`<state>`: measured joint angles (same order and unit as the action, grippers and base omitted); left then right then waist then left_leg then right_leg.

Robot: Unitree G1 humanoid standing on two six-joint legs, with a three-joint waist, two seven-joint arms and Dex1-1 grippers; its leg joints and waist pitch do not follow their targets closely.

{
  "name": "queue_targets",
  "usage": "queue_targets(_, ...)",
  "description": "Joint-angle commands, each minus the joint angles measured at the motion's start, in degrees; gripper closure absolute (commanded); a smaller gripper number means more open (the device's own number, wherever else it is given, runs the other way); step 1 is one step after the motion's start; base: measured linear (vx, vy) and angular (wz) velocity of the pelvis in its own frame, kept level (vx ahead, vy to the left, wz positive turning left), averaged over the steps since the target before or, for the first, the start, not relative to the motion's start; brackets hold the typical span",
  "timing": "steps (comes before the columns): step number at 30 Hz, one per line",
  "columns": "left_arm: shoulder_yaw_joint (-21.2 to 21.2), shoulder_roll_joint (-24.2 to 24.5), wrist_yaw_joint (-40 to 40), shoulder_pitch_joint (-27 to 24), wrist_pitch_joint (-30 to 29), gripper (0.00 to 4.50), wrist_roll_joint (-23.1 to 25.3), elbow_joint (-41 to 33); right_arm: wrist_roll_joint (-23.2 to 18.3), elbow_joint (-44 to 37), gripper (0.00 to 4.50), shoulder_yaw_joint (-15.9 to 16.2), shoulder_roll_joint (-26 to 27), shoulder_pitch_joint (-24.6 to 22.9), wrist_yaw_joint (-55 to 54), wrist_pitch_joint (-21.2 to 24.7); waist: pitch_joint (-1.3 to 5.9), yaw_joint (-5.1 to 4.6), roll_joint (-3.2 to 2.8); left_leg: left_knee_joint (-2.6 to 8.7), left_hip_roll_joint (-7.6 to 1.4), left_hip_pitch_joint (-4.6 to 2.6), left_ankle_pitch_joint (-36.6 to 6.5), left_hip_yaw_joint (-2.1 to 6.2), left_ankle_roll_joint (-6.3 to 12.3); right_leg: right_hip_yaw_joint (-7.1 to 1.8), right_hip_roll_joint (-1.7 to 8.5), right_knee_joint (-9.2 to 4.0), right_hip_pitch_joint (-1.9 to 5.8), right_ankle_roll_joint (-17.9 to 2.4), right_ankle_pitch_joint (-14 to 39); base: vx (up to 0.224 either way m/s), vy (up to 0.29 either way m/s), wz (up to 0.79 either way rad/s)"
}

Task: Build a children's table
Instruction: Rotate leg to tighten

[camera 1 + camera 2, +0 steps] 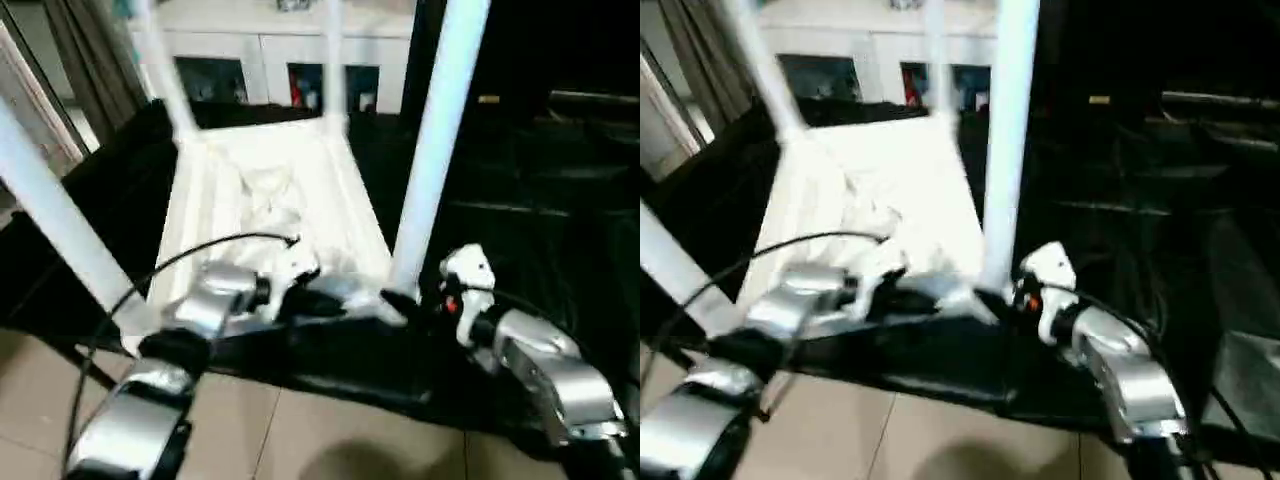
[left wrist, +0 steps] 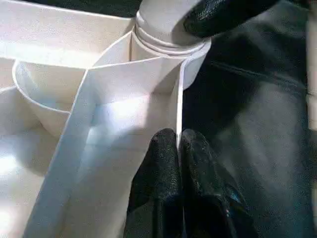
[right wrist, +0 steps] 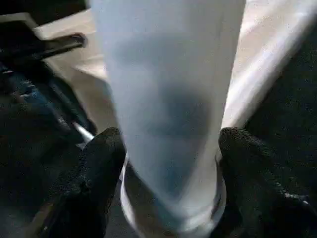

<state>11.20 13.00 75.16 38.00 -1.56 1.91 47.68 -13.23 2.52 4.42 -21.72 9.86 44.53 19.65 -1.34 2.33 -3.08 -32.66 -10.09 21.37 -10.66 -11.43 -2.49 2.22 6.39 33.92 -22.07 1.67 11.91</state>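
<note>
Centrally placed: upturned white table top (image 1: 270, 200), ribs showing, legs rising from corner sockets. Lower right: right gripper (image 3: 171, 163), fingers spread around near-right leg (image 1: 435, 150) at its socket. Lower centre: left gripper (image 2: 181, 148), fingers pinched together at rim.

Our left gripper (image 2: 179, 148): black fingers pressed together, tips at thin outer wall of table top (image 2: 106, 124). Ribbed underside faces us. Leg (image 2: 161, 20) seated in corner socket (image 2: 171, 49); another black finger (image 2: 223, 15) against leg. Dark cloth (image 2: 247, 114) beside.
</note>
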Motion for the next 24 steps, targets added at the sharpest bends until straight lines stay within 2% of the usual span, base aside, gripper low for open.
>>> queue_targets(1,0.0,0.4,4.6,-1.8,-1.7,4.50,-3.6,-0.7,-1.3,-1.8,1.25,0.7,-1.2,-0.8,2.9,0.9,2.50,0.31,1.58,3.36,-3.01,-0.37,-9.1,1.03,7.21,-1.44,1.96,-3.49,2.12,-15.6,4.8,0.000,0.000,0.00)
queue_targets(4,0.0,1.6,6.0,-2.5,-2.3,4.50,-3.9,-1.5,-2.0,-2.2,1.25,0.9,-1.8,-1.1,4.1,1.3,2.36,0.37,1.57,3.46,-3.00,-0.47,-10.2,0.93,6.39,-1.46,1.99,-3.66,1.91,-15.8,6.1,0.000,0.000,0.00)
queue_targets(6,-0.2,2.3,6.5,-3.4,-2.9,4.50,-3.8,-2.7,-2.9,-2.4,1.52,1.1,-2.3,-1.1,5.9,1.8,2.26,0.34,1.92,3.50,-2.97,-0.40,-10.6,0.93,6.14,-1.53,2.11,-3.74,1.99,-15.4,7.0,0.000,0.000,0.00)
queue_targets(8,-0.3,2.5,6.8,-3.7,-3.3,4.50,-3.7,-3.1,-3.1,-2.5,1.62,1.3,-2.5,-1.1,6.4,2.0,2.31,0.29,1.84,3.44,-2.92,-0.39,-10.1,0.96,6.01,-1.54,2.14,-3.74,2.05,-15.3,7.1,0.000,0.000,0.00)
queue_targets(9,-0.3,2.6,6.9,-3.8,-3.4,4.50,-3.7,-3.3,-3.2,-2.4,1.71,1.4,-2.7,-1.1,6.7,2.1,2.30,0.23,1.99,3.41,-2.91,-0.34,-9.9,0.94,6.08,-1.55,2.12,-3.73,2.05,-15.3,6.9,0.000,0.000,0.00)
queue_targets(14,0.1,3.1,7.0,-4.4,-4.9,4.50,-4.3,-5.2,-3.6,-2.2,2.10,1.6,-2.9,-1.0,7.4,2.4,2.39,0.19,1.96,3.20,-2.82,-0.37,-8.1,0.89,6.80,-1.50,2.01,-3.42,2.09,-15.9,4.4,0.000,0.000,0.00)
queue_targets(21,0.1,2.4,4.3,-4.7,-4.8,4.50,-3.8,-6.0,-2.7,-1.0,2.34,1.3,-0.1,-1.5,3.1,2.1,2.32,-0.17,1.90,3.21,-2.75,-0.40,-9.1,0.92,6.20,-1.52,1.95,-3.53,2.08,-16.0,5.4,0.000,0.000,0.00)
queue_targets(24,-0.2,1.1,0.0,-4.0,-3.8,4.50,-2.7,-4.8,-1.6,0.0,2.36,0.4,2.3,-1.9,-1.5,1.5,2.12,-0.47,1.95,3.47,-2.68,-0.35,-11.1,1.04,4.85,-1.54,1.98,-3.90,2.03,-15.1,8.9,0.000,0.000,0.00)
